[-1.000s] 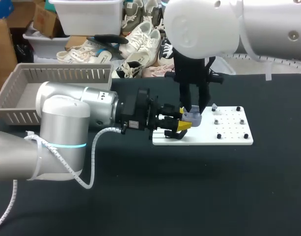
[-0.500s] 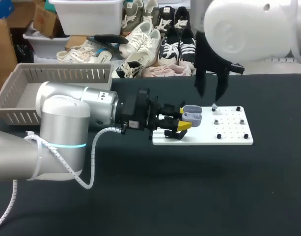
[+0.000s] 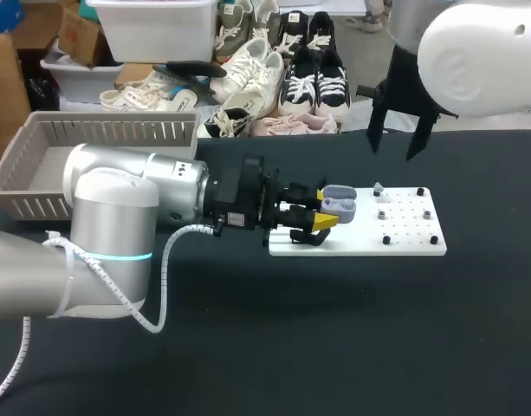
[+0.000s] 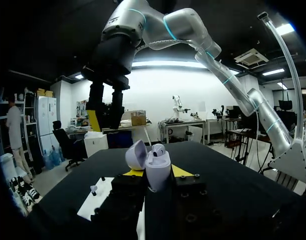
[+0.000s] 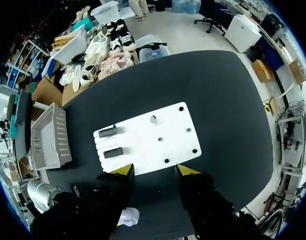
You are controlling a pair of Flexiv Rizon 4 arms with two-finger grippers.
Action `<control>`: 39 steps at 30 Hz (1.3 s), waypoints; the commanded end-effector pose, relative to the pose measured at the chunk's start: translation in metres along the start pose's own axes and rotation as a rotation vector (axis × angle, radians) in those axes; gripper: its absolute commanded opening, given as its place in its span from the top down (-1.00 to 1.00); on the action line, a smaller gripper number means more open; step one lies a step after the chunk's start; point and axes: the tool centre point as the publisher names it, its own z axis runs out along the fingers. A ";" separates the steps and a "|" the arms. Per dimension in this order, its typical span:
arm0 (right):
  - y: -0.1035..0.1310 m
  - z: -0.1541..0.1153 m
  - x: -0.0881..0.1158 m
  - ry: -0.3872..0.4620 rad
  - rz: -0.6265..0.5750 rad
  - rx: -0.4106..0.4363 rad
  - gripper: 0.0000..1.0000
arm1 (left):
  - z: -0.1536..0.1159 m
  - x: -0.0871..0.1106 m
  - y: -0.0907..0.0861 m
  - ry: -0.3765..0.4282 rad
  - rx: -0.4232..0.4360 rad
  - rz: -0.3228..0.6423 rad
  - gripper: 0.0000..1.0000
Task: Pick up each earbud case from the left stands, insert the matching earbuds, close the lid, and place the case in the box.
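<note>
Black table (image 3: 334,338) bearing a white peg board (image 3: 408,248), with a grey slatted box (image 3: 118,132) at its far left corner. Left gripper (image 3: 324,211) pinches the lilac earbud case (image 3: 341,206), lid raised, over the board's left end. Right gripper (image 3: 393,154), fingers spread and empty, has drawn back from just above the case to the table's far edge.

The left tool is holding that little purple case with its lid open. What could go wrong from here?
The left tool grips the case only low down; a push from above could tilt it. The earbud on the white board is tiny, among pegs; the open right tool might miss it or knock it off.
</note>
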 end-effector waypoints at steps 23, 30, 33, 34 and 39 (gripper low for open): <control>-0.008 0.097 -0.051 -0.039 -0.061 -0.050 0.04 | 0.000 0.000 0.001 0.000 0.002 0.000 1.00; -0.007 0.113 -0.049 -0.045 -0.058 -0.068 0.04 | 0.000 0.000 0.001 0.000 0.002 0.000 1.00; -0.005 0.119 -0.048 -0.059 -0.065 -0.077 0.02 | 0.000 0.000 0.001 0.000 0.002 0.000 1.00; -0.005 0.121 -0.047 -0.062 -0.068 -0.079 0.04 | 0.000 0.000 0.001 0.000 0.002 0.000 1.00; -0.006 0.126 -0.049 -0.079 -0.061 -0.102 0.08 | 0.000 0.000 0.001 0.000 0.002 0.000 1.00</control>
